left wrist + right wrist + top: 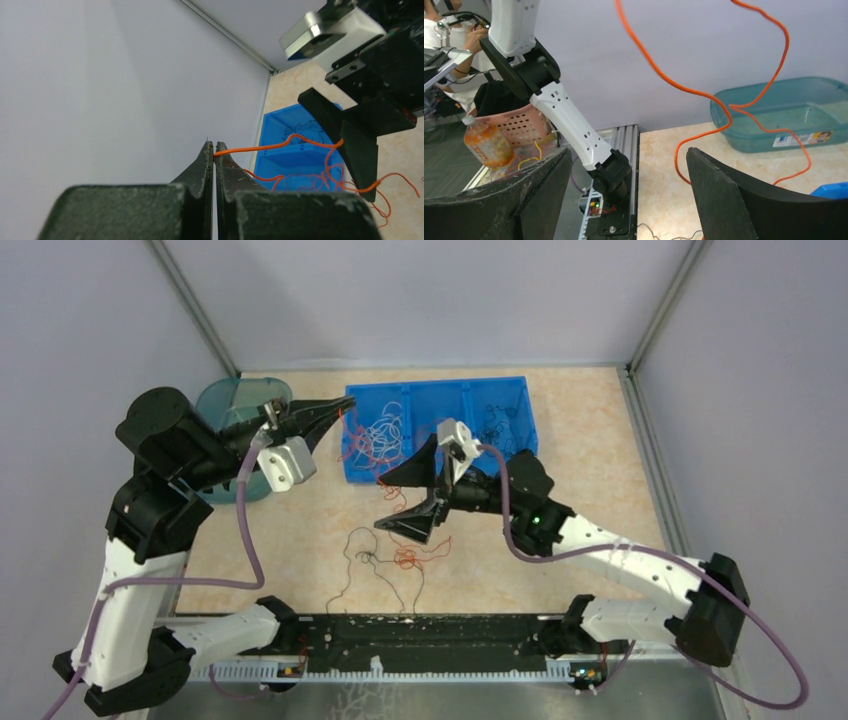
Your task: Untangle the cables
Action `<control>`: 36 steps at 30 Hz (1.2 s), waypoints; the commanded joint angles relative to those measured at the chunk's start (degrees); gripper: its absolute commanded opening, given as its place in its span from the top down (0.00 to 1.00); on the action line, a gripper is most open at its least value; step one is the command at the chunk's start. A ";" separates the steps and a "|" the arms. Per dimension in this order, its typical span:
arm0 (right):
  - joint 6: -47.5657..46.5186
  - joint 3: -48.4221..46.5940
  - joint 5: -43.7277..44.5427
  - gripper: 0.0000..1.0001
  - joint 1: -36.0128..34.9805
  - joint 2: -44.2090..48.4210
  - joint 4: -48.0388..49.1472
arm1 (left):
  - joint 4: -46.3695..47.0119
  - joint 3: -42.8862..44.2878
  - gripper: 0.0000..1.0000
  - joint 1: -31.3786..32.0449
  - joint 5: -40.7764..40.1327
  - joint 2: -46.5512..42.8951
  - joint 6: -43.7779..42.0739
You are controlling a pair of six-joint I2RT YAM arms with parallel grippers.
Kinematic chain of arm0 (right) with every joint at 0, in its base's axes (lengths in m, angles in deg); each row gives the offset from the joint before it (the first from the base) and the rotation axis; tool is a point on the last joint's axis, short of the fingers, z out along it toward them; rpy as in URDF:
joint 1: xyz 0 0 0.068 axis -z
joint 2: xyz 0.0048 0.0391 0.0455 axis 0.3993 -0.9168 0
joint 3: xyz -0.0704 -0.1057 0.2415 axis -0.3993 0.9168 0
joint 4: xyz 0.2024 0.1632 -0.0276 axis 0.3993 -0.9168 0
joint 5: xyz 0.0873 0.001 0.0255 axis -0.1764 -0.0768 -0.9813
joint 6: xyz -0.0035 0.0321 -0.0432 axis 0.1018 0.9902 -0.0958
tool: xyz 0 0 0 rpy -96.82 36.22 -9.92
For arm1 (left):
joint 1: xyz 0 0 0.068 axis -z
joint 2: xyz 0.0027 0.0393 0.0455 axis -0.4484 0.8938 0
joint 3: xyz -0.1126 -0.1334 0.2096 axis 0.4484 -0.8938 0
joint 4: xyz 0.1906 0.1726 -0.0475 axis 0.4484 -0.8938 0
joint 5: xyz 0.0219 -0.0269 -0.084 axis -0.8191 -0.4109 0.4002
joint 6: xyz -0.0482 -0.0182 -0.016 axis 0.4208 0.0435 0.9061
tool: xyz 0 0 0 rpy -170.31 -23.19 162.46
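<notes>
Left hand is pinched shut on a thin orange-red wire, with the wire caught right at the fingertips. From the tips it runs out ahead of the hand, off the table, and curls toward my right hand. Right hand is spread wide and holds nothing. In its wrist view the same wire hangs in loose bends in the gap between the two fingers, and I can't tell if it brushes either one. The blue plastic compartment tray sits just past the left fingertips and just beyond the right hand. A tangle of white wires is in the tray end nearest the left hand. A clump of thin black wires is in the far end, beyond the right hand. On the table below and nearer me than the right hand lie a small orange-red wire clump and a thin black wire in loose loops, close together. Whether they're knotted to each other is too fine to see. A translucent teal plastic tub sits behind the left hand, on the side away from the tray.
</notes>
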 commanded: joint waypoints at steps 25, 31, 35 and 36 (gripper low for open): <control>39.53 -6.30 -21.16 0.30 8.91 -20.08 51.39 | 2.78 -3.82 1.00 -0.13 2.57 -0.64 -0.60; 36.46 -6.94 -21.81 0.54 7.32 -21.49 48.38 | 4.62 -4.61 1.00 -0.12 2.22 0.05 -0.83; 34.96 -6.25 -22.09 0.89 6.92 -23.03 46.52 | 6.29 -4.41 1.00 -0.17 1.33 0.62 -1.26; 34.12 -6.14 -22.00 0.91 6.74 -23.42 44.81 | 6.43 -4.09 1.00 -0.17 1.25 0.81 -1.57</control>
